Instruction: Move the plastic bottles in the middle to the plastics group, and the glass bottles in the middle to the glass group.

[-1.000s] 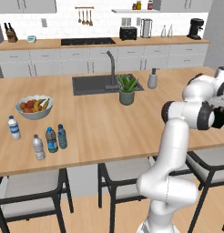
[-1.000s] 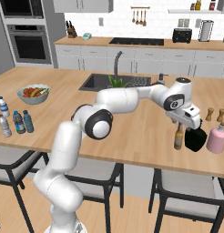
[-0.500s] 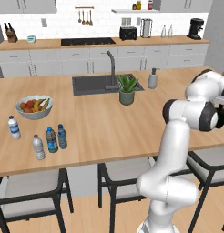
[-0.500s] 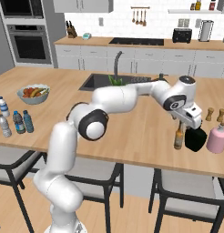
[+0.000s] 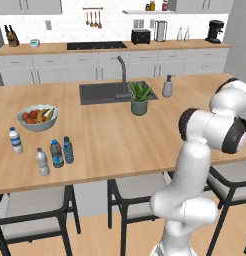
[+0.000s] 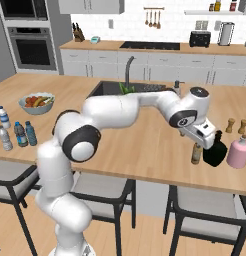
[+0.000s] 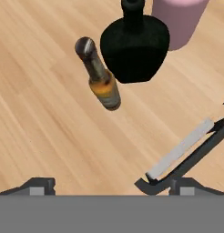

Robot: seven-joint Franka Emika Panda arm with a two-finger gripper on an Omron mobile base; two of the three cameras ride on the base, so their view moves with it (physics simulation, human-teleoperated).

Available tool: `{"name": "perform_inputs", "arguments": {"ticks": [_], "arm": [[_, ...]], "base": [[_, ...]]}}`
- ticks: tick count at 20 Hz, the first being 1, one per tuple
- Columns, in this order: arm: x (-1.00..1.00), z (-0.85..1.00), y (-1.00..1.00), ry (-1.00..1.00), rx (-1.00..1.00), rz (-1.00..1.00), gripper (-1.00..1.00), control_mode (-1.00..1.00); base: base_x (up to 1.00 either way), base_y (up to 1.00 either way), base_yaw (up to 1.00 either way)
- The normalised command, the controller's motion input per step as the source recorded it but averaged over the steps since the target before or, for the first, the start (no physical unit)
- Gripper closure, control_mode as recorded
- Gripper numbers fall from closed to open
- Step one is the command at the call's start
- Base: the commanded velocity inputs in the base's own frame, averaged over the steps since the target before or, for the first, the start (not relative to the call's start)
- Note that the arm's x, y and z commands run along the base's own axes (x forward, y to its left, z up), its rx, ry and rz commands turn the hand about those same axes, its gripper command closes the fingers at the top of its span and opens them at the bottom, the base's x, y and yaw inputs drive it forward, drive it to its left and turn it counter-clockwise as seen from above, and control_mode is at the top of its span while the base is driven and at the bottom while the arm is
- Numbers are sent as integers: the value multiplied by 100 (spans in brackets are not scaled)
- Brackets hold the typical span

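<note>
1. Right now our tool [image 6: 204, 136] hangs spread wide above the table [image 6: 145, 150], with nothing between its jaws; the amber glass bottle [image 7: 99, 79] stands free below it, upright, just beside the black glass bottle [image 7: 134, 45].
2. So the amber bottle looks delivered. We judge the step in hand to be pulling clear, and we should lift straight up first, so no finger clips its narrow neck or the pink bottle [image 6: 238, 151] next to the black one.
3. Only once we are well above the necks should we swing away, keeping the jaws spread.
4. No pick is left: at the far left end of the table, the dark bottle with the blue label [image 5: 56, 153] and the pale blue bottle [image 5: 68, 150] already stand in the plastics group near the fruit bowl [image 5: 37, 117].
5. Those two stand close together, with the ribbed bottle [image 5: 42, 161] near and the blue-capped bottle [image 5: 15, 140] further off.
</note>
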Motion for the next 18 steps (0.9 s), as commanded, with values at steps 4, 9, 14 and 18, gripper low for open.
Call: {"name": "perform_inputs", "arguments": {"ticks": [4, 9, 14, 18], "arm": [[-58, 0, 96, 1, -16, 0, -100, -100], [-43, 5, 100, 8, -4, 0, -100, -100], [-55, 4, 97, 0, 0, 0, -100, -100], [-55, 14, 88, 0, 0, 0, -100, -100]], "base": [[0, 0, 0], [0, 0, 0], [0, 0, 0], [0, 0, 0]]}}
